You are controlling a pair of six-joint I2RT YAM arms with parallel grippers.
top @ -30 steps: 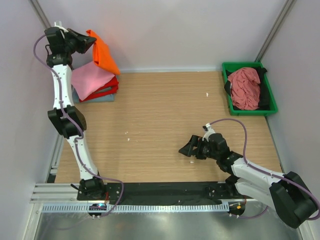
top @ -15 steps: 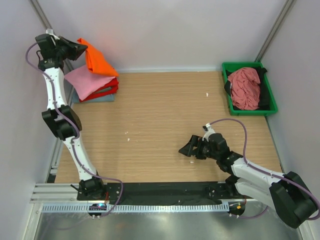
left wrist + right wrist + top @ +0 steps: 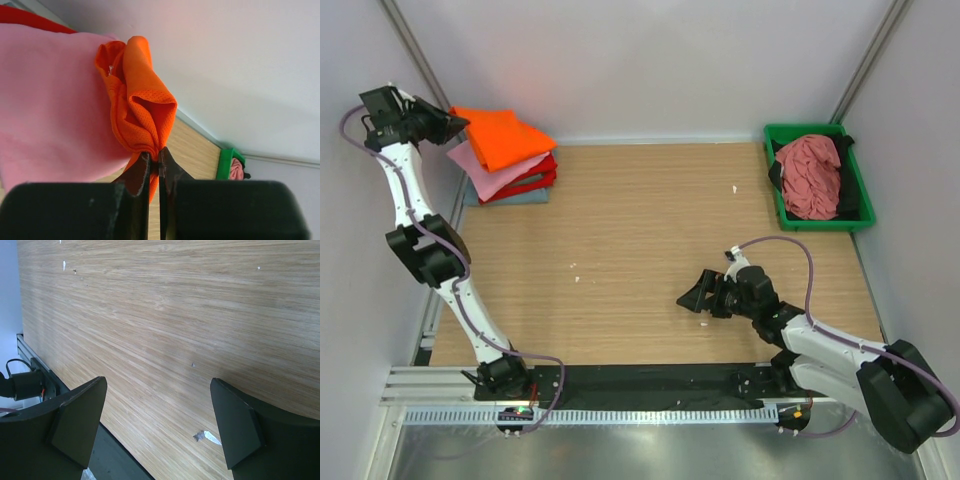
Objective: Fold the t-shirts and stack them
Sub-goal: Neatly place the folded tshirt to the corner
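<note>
The bright orange t-shirt [image 3: 503,136] lies folded on top of the stack at the table's back left, over the light pink [image 3: 485,170], red [image 3: 535,179] and grey-blue [image 3: 525,197] shirts. My left gripper [image 3: 452,124] is shut on the orange shirt's left edge; in the left wrist view its jaws pinch the bunched orange cloth [image 3: 140,112] above the pink shirt [image 3: 50,105]. A dusty rose shirt [image 3: 810,175] lies crumpled over a black one [image 3: 850,195] in the green tray. My right gripper [image 3: 692,297] is open and empty, low over bare wood [image 3: 160,405].
The green plastic tray [image 3: 807,131] stands at the back right by the wall. Small white scraps [image 3: 207,437] lie on the wooden table [image 3: 650,250]. White walls close in the back and both sides; a metal rail runs along the near edge.
My left gripper has swung left and down with the orange shirt, which went from hanging in the air to lying spread on the stack. The right arm has not moved.
</note>
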